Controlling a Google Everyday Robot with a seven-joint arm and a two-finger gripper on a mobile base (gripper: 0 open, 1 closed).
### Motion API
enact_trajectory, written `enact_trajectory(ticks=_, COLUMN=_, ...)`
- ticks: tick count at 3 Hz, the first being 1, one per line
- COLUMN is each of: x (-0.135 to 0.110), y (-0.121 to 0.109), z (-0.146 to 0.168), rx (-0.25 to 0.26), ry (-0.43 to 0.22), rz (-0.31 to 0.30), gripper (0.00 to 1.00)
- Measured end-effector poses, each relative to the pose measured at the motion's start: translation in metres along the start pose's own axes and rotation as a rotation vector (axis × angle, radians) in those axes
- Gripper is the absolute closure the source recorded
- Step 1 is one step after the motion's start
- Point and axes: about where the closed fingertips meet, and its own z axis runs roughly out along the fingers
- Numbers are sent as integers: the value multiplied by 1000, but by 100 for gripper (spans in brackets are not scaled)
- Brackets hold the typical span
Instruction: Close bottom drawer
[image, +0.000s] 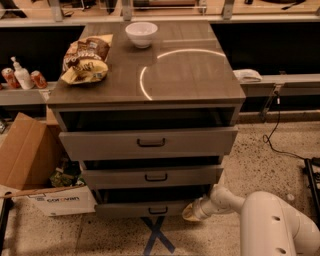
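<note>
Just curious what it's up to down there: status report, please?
Gripper low, at right end of bottom drawer front. Drawer partly open. Cardboard box off to the left, out of its path.
</note>
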Motion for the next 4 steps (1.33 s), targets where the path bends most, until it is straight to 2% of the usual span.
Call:
enact_trajectory(ticks=1, x=-13, y=-18, z=3, rx=46, ry=-13, rz=-50, gripper=100)
enact_trajectory(ticks=2, x=-21, y=-34, z=6, rx=94, ry=-39, rz=-70, gripper=100)
enact_trajectory(ticks=4, x=-24, y=-59, z=11, rx=151, ry=-73, rz=-73, gripper=100)
